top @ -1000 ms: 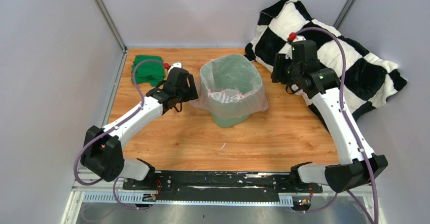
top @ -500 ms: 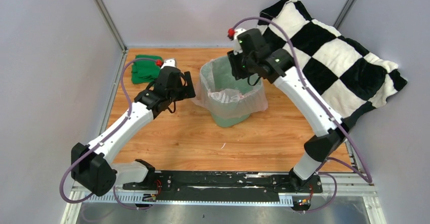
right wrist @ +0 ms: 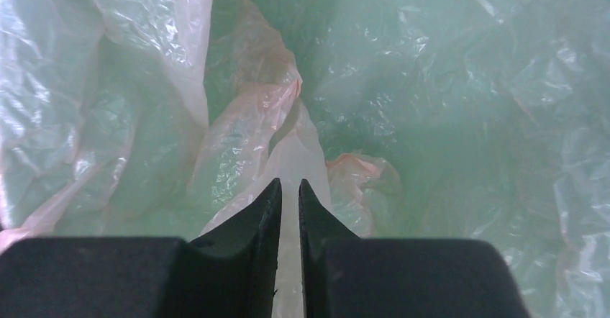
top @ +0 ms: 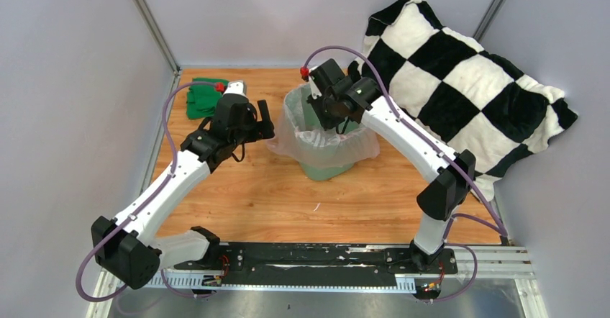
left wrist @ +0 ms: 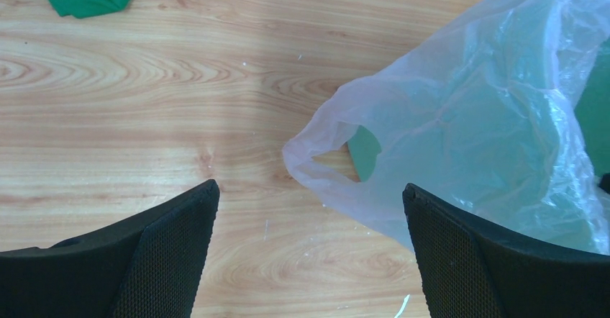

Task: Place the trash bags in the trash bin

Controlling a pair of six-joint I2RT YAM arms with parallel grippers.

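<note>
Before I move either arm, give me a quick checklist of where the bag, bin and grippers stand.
1. Left gripper open: ok.
2. Bag handle loop just ahead of left gripper, roughly centred: ok.
3. Bin upright: ok.
4. Bag draped over the bin's near rim: ok.
5. Right gripper down inside bin: ok.
6. Right gripper holding bag: cannot tell; jaws nearly together, thin slit left.

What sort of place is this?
Probably a lab test booth, not a home: plain grey walls box in a small wooden table, two robot arms are bolted to a rail at its edge, and the bag-lined bin and cushion look like staged props.
</note>
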